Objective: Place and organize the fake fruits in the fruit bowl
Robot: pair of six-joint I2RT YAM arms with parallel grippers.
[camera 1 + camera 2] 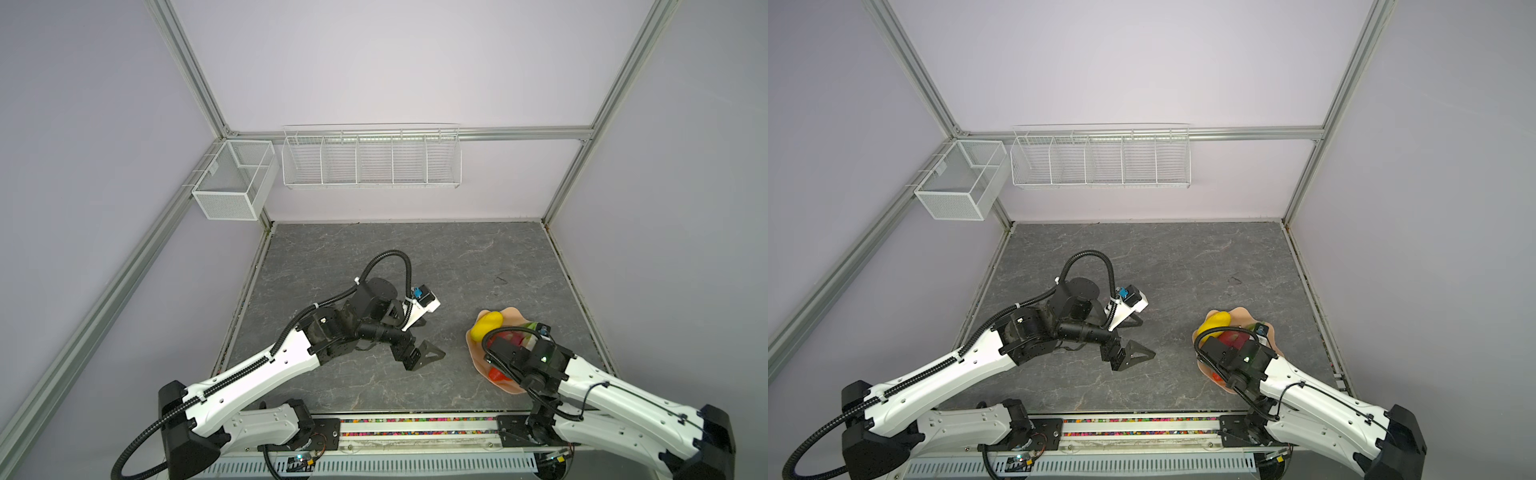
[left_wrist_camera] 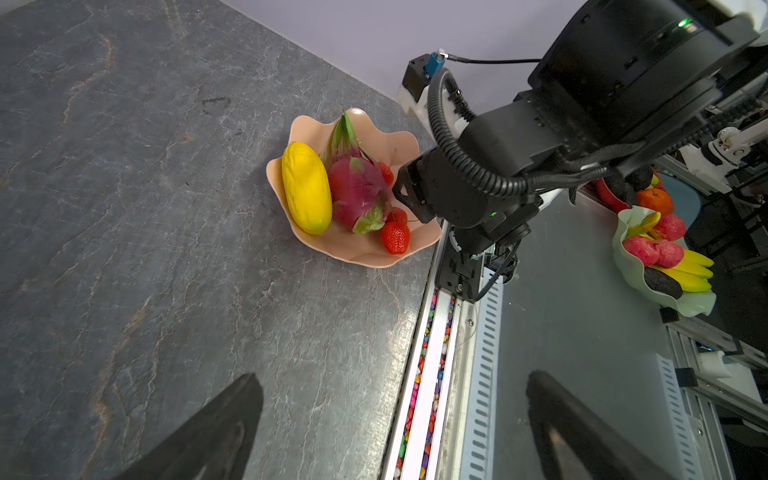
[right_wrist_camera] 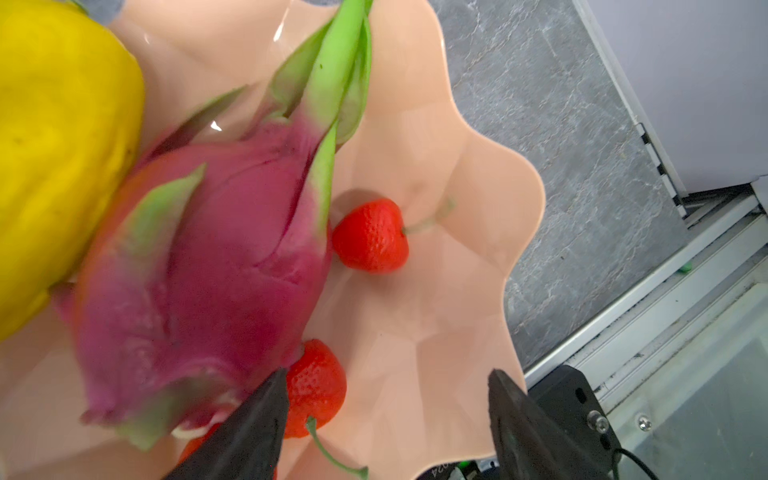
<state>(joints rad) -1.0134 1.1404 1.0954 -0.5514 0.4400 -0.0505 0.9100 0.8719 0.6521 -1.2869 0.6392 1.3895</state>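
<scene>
While the right claw (image 3: 388, 372) gapes, a berry (image 3: 318, 384) seemingly touches it.

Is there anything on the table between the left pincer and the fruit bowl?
Nothing visible does. Only bare table lies between the left pincer and the fruit bowl. The right pincer hangs open over the bowl, near the dragon fruit, so it occupies the space above it.

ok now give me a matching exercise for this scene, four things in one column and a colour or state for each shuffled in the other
1 yellow fruit
2 dragon fruit
3 fruit bowl
4 left hand

a open, holding nothing
b peach, wavy rim
c oblong, beside the dragon fruit
d magenta, green scales

Pairs: 1-c, 2-d, 3-b, 4-a
</scene>
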